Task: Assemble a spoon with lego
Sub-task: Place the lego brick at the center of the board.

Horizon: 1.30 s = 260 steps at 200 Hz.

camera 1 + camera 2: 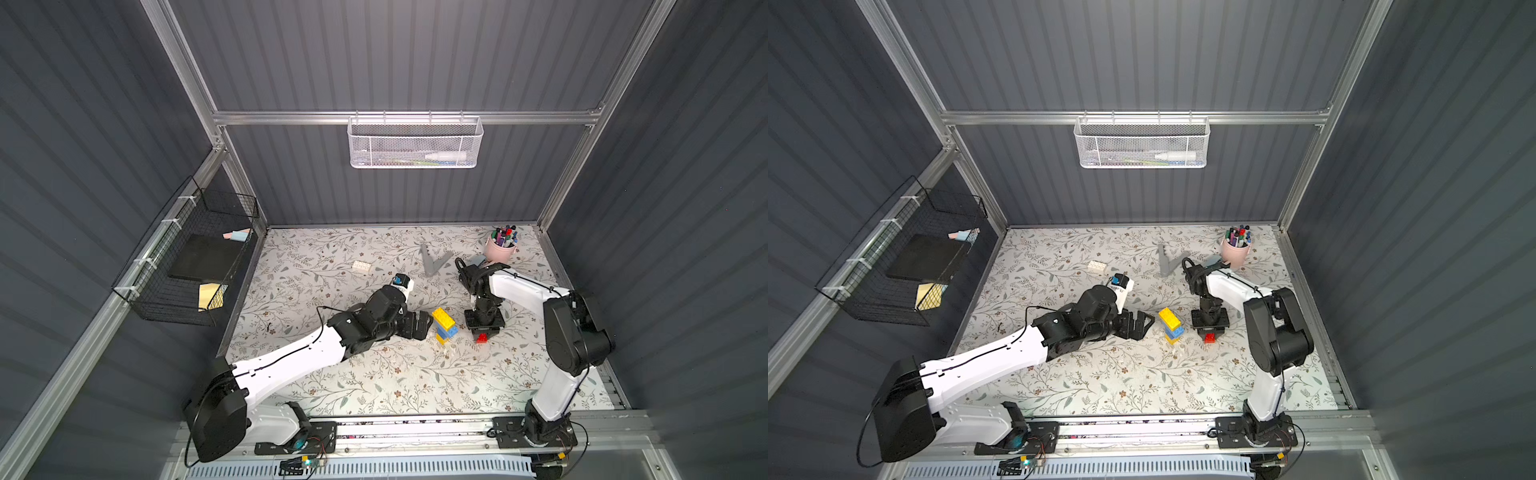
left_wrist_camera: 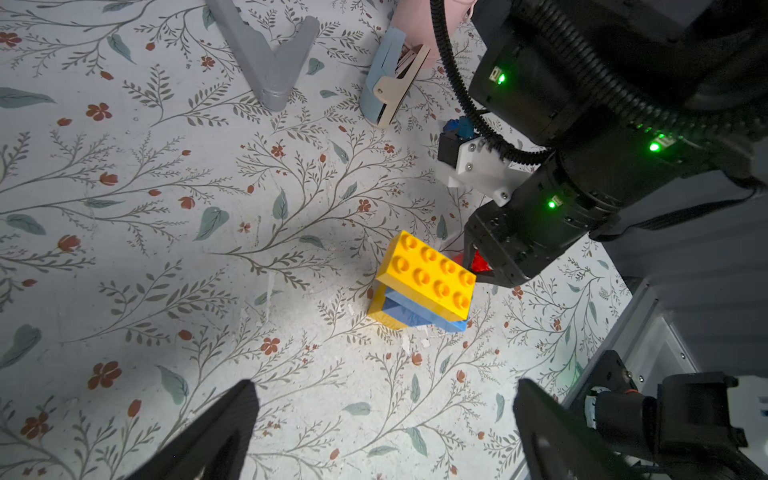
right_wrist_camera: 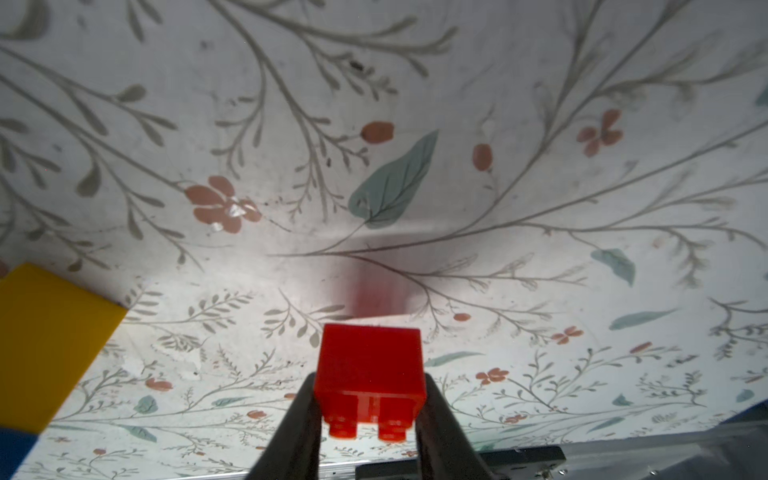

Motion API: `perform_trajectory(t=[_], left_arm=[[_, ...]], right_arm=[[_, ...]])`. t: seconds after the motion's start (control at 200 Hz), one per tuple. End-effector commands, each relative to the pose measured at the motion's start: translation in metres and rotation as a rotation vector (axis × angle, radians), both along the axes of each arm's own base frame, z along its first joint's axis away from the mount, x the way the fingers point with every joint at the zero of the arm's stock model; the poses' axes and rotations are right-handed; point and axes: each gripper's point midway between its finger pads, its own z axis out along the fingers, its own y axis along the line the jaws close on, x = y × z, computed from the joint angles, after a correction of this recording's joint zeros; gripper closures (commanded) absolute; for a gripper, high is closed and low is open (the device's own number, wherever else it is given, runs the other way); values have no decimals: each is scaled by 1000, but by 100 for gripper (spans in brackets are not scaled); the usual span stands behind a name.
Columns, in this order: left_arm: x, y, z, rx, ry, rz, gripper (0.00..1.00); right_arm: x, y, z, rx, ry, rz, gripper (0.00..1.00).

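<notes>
Just beside the yellow-and-blue stacked plastic brick spoon [image 1: 444,326], on its right-arm side, your right gripper [image 3: 370,392] is clenched on a small red studded lego brick [image 3: 370,368]. Your left gripper [image 2: 384,388] hangs released on the stack's other side. Pressing the red brick on could topple that unbraced stack, I judge, or twist the brick in the pads. The floral-print tabletop [image 1: 374,374] looks smooth. Grey corrugated walls [image 1: 374,62] enclose it.

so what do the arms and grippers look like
Left arm and right arm: white shells, black joint housings, thin black cables along the links. A ribbed black hose loops at the right wrist, where green lights glow. Left gripper and right gripper: black, flat tapered fingers.
</notes>
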Motion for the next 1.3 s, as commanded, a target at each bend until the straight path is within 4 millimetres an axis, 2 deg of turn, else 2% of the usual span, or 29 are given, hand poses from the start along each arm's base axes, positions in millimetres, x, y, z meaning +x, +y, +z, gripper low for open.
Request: perform_trajectory(t=[0.0,0.05,0.115,0.21,0.265,0.315,0.415,0.6,0.805,1.076,1.296], left_arm=[[-5,7,-3,22,-4,-2,1],[-6,7,-6,26,0,-4,1],[-6,7,-8,26,2,-5,1],[-7,8,-10,31,6,-6,1],[-8,8,-10,29,6,-7,1],[-8,9,-11,31,6,-5,1],[-7,11,-11,34,0,4,1],[-8,15,-14,36,-4,8,1],[-10,18,-18,40,3,12,1],[-13,22,-21,42,12,20,1],[-14,23,-23,42,18,21,1]], right_arm=[[0,0,-7,-10,-1,-26,80],[-1,-2,-9,-17,-5,-33,77],[0,0,-11,-6,-19,-42,66],[-2,-1,-13,-2,-24,-50,57],[-3,-2,-13,-7,-30,-56,56],[-2,-1,-12,-5,-47,-63,48],[-4,-2,-9,-7,-89,-75,43],[-9,-3,-6,-40,-188,-92,43],[-3,13,-7,-39,-311,-89,47],[-2,-4,-4,-115,-377,-128,49],[3,-1,-1,-80,-428,-154,55]])
